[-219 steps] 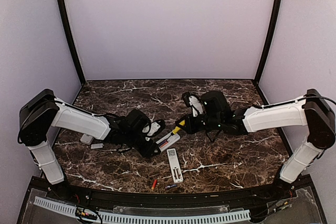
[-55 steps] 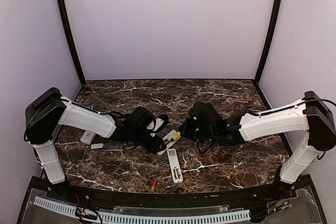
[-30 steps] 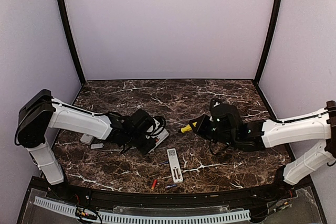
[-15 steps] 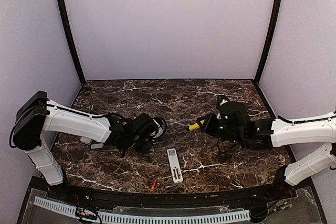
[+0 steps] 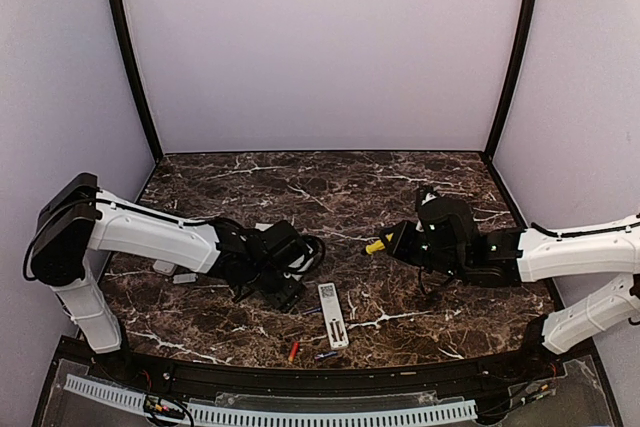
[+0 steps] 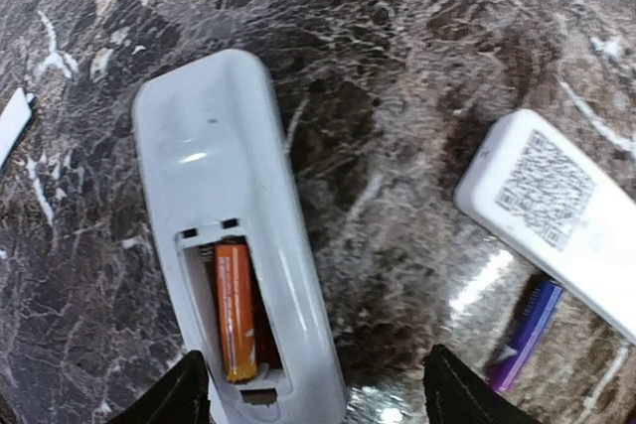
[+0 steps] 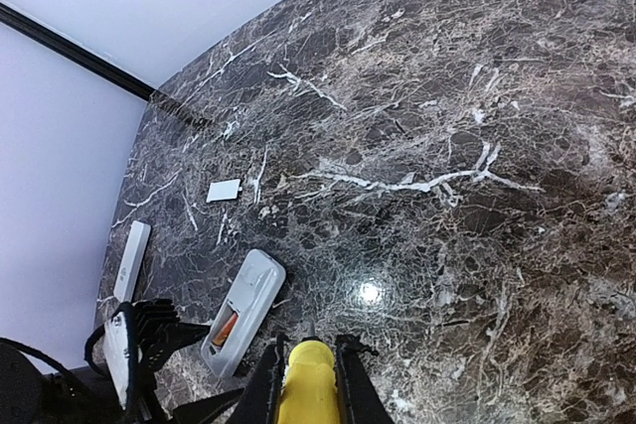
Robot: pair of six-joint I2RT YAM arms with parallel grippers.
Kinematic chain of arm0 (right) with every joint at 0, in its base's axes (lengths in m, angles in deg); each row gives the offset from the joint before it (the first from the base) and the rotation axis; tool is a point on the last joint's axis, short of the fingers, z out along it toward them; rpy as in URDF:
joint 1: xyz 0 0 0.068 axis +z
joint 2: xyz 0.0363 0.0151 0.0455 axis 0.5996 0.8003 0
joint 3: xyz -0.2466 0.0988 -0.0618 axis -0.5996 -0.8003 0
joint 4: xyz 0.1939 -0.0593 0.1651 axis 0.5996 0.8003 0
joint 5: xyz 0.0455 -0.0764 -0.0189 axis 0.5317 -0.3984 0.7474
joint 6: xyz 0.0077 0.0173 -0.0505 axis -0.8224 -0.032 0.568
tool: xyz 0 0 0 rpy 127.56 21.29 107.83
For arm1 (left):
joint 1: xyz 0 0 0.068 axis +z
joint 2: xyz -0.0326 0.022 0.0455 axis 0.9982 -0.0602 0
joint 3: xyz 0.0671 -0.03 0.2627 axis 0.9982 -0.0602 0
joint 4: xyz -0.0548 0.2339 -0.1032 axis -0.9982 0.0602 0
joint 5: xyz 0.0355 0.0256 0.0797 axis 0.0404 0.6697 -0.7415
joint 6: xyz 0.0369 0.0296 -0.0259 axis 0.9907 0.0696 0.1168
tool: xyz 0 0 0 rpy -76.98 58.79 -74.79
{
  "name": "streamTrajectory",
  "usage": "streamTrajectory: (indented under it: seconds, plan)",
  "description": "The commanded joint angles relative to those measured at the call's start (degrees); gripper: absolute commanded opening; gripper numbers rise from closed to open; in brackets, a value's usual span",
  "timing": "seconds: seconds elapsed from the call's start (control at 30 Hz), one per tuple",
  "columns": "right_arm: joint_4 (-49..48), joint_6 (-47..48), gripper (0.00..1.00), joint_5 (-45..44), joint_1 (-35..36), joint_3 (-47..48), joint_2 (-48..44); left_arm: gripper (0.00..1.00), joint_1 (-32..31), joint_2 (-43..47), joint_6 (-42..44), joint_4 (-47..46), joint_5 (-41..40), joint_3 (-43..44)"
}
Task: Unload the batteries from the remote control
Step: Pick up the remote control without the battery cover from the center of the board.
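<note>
One white remote (image 6: 604,245) bears a QR-code label (image 6: 545,189), print unreadable.

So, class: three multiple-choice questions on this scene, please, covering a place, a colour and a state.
1. Where is the orange battery relative to the open remote? A beside it; B in its compartment; C under it.
2. What colour is the handle of the screwdriver in the right gripper? A red; B yellow; C blue.
3. The left gripper is: A open; B shut on the remote; C shut on a battery.
Answers: B, it lies in the open bay; B, yellow shows in its grip; A, its jaws stand wide apart.
</note>
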Motion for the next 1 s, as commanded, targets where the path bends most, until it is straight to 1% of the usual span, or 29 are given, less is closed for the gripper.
streamTrajectory:
  seconds: [0.0,0.1,0.17,0.2,0.27,0.37,0.57,0.83,0.9,0.97]
  plan:
    - [-0.7,0.8,0.0,-0.7,-0.3,-0.1,-0.8,0.79,0.4,6.0,-7.3,2.7,12.7,-1.5]
    - [-0.8,0.8,0.0,-0.4,-0.3,-0.1,-0.8,0.83,2.3,10.2,-12.3,1.9,19.0,-3.5]
    - [-1.1,0.9,0.0,-0.1,-0.4,-0.1,-0.6,0.84,5.0,12.7,-15.9,0.1,22.8,-5.6]
    - [-1.3,1.0,0.0,0.1,-0.4,-0.1,-0.5,0.84,7.0,13.4,-17.9,-0.8,24.0,-7.2]
    - [-1.6,1.0,0.0,0.3,-0.3,-0.1,-0.2,0.84,8.7,14.7,-20.5,-2.9,26.2,-9.1]
    - [-2.0,1.4,0.0,1.0,-0.4,0.3,0.5,0.84,9.1,14.3,-21.9,-3.5,24.6,-10.3]
    - [-3.5,1.7,0.0,2.2,-0.4,0.5,1.6,0.84,8.9,10.8,-20.9,-5.2,22.7,-11.9]
    - [-4.9,1.3,0.0,3.3,-0.4,0.8,3.6,0.83,6.5,6.5,-16.7,-4.8,13.2,-10.1]
    - [-4.9,1.4,0.0,3.5,-0.4,1.0,3.9,0.82,6.3,5.7,-16.0,-5.2,11.5,-10.0]
    - [-5.0,1.4,0.0,3.4,-0.4,1.2,4.2,0.79,6.0,5.0,-14.7,-5.6,10.5,-9.7]
